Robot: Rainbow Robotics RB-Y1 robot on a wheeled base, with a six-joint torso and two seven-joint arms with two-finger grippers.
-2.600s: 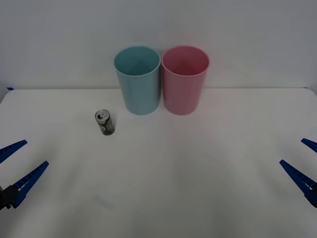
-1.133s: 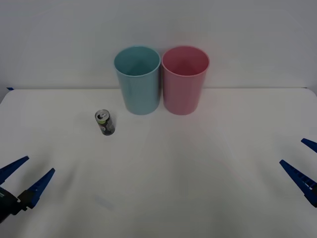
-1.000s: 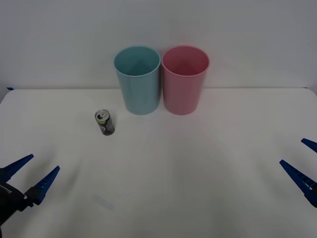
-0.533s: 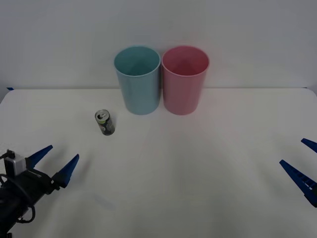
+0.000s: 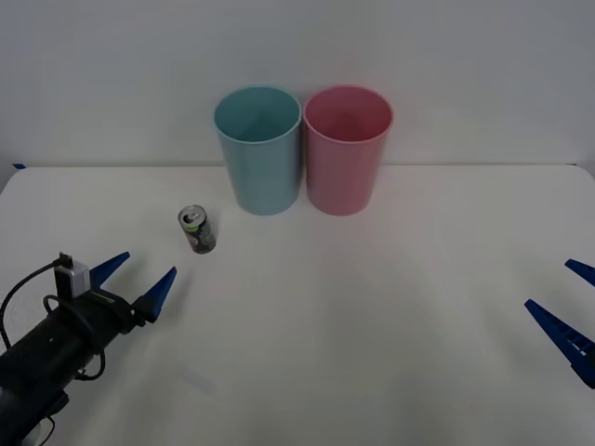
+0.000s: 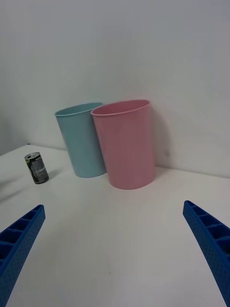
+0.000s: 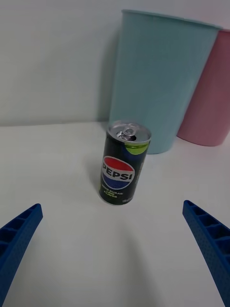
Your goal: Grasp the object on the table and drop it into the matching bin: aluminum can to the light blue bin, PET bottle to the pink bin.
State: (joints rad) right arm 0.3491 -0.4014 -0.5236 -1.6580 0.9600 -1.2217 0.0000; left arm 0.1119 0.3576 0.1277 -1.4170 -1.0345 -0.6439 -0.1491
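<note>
Toward the table's [image 5: 390,307] left edge, the left gripper [image 5: 137,282], fingers spread, lines up on the upright Pepsi can [image 5: 197,229]; right gripper [image 5: 569,318] waits, released, at the right edge.

One readable label: "PEPSI" in white caps across the red-white-blue globe logo on the dark aluminum can [image 7: 122,165], seen from the left wrist view. A green patch sits above the logo, and small greenish print below it is too small to read. In the front view the can's marks can't be read. No text on the light blue bin [image 7: 160,76] or the pink bin [image 7: 208,96].
</note>
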